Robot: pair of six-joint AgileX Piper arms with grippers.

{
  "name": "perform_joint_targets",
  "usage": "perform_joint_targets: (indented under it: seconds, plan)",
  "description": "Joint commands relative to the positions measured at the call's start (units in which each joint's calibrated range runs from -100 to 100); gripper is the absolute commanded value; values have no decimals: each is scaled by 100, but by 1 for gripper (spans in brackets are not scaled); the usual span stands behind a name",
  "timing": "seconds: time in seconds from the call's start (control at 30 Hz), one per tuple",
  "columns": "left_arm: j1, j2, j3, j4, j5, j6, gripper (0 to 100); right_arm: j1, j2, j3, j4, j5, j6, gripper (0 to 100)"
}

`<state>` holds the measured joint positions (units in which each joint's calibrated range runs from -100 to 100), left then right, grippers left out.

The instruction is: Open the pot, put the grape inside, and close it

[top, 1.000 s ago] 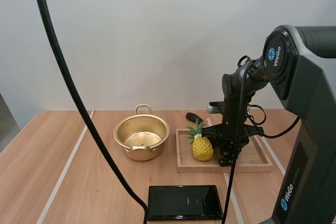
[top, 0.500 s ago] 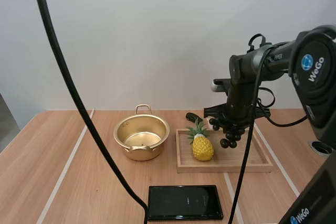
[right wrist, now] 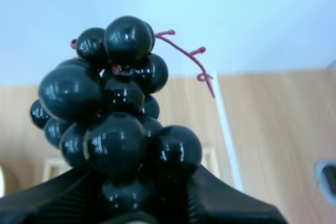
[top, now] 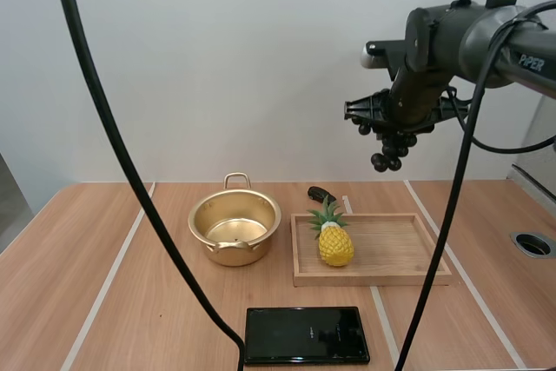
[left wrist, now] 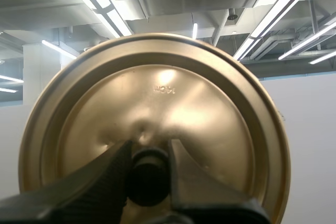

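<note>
The right claw pinches a bunch of black grapes, its two fingers closed on one end of the bunch. A thin red stem curls free at the other end. The claw holds the grapes in the air, well above the wooden tray and well apart from the pot.

The left claw pinches the black knob of the golden lid, one finger on each side, and the lid's knob side faces the arm.

The pot stands open on the bench, just left of the tray, with a loop handle at its far rim. A toy pineapple stands upright at the tray's left end. A small dark object lies just behind the tray's left corner; it may be a tool handle, but I cannot tell. A black slab, much like a phone, lies flat near the front edge.

The bench is light brown wood grain with pale stripes running front to back and a round grey hole at its right side. A plain white wall rises behind.
</note>
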<state>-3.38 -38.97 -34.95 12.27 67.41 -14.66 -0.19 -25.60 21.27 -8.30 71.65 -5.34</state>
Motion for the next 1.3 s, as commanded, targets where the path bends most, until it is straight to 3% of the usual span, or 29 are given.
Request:
perform_joint_targets:
  seconds: [0.0, 0.47, 0.63, 0.77, 0.9, 1.07, 1.27]
  plan:
    - [-3, 11, -32, 33, -39, -15, 0, -27, -260, -382, -56, -28, -38, 0]
    - [-3, 11, -32, 33, -39, -15, 0, -27, -505, -1851, 278, 338, -406, 0]
    - [-3, 11, -32, 33, -39, -15, 0, -27, -505, -1965, 1596, 525, -1800, 0]
    - [-3, 11, -32, 33, 65, -15, 0, -27, -492, -1965, 2969, 1521, -3301, 0]
    - [-3, 11, -32, 33, 102, -15, 0, -19, -492, -1965, 3976, 2636, -4361, 0]
    - [-3, 11, -32, 33, 143, -15, 0, 32, -481, -1965, 4625, 2835, -5057, 0]
    - [-3, 11, -32, 33, 198, -15, 0, 251, -426, -1965, 4755, 2835, -5481, 0]
